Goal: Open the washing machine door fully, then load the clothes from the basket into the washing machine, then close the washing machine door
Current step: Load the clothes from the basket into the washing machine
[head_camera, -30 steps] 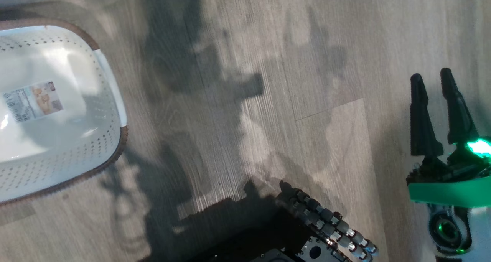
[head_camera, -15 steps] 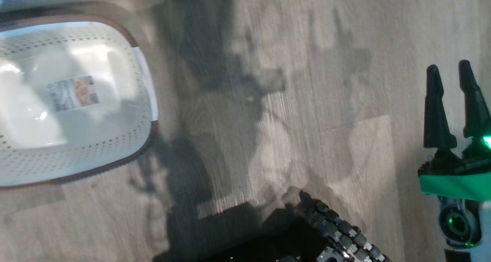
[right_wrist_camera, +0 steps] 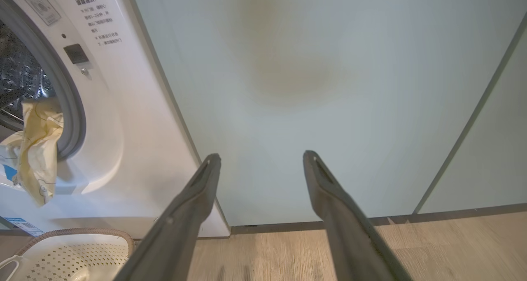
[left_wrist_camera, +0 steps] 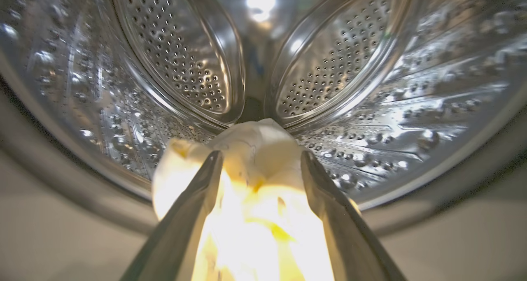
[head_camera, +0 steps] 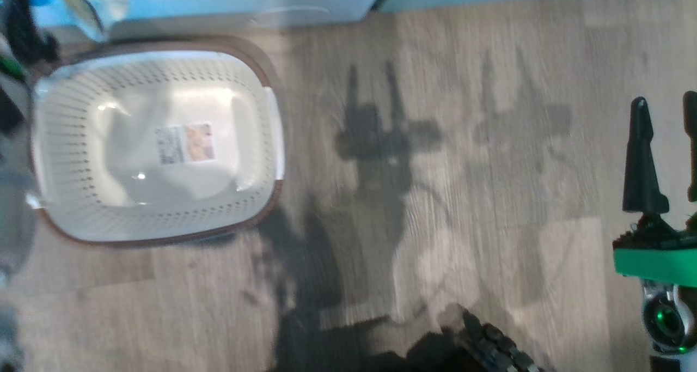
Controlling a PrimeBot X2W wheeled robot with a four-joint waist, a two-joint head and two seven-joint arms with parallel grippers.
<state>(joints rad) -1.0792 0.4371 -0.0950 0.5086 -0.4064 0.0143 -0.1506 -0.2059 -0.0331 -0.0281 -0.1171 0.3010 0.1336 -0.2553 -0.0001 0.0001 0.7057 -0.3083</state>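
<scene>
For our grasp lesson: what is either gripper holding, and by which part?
Seemingly nothing: left gripper stands open, the clothes lying loosely between its fingers; right gripper open, empty.

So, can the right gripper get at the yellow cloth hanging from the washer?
Probably yes: the right gripper is open, with nothing between it and the yellow cloth; it faces the cabinet.

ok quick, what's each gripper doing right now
Left gripper: open, with a soft pale yellow garment lying between its spread fingers.
Right gripper: open, holding nothing.
</scene>
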